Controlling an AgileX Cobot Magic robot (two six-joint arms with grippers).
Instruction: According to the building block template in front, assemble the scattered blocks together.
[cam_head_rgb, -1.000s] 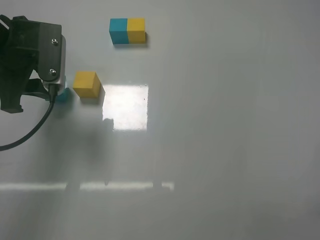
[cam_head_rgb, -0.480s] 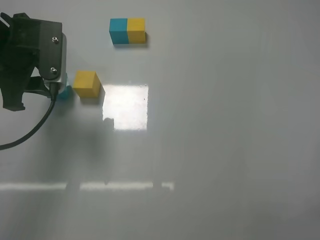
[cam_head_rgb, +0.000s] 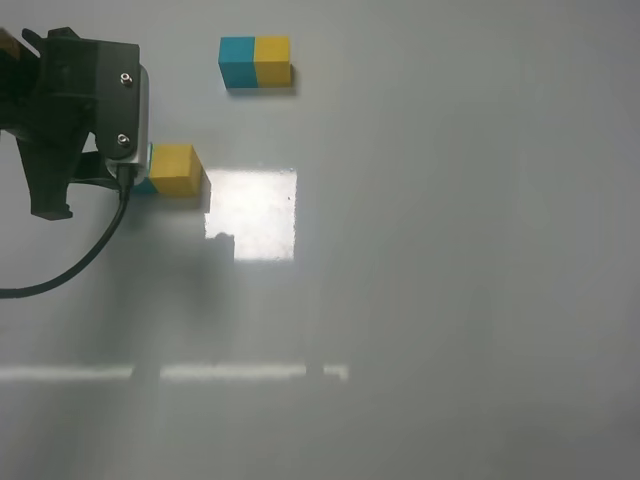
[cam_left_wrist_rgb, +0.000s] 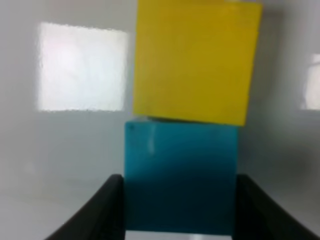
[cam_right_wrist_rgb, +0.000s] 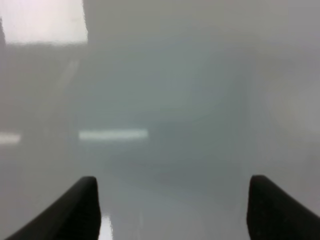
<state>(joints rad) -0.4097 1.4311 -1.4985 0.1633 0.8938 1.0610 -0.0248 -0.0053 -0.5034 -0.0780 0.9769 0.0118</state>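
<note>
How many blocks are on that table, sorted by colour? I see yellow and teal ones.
Two-colour bar, teal and yellow halves joined: 1
Loose yellow cube: 1
Loose teal cube: 1
Total: 3

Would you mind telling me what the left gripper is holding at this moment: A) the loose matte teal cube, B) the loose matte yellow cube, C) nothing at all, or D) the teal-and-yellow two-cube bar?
A: in the left wrist view the left gripper is clamped on the small matte teal cube from both sides, with the loose matte yellow cube just ahead of it.
</note>
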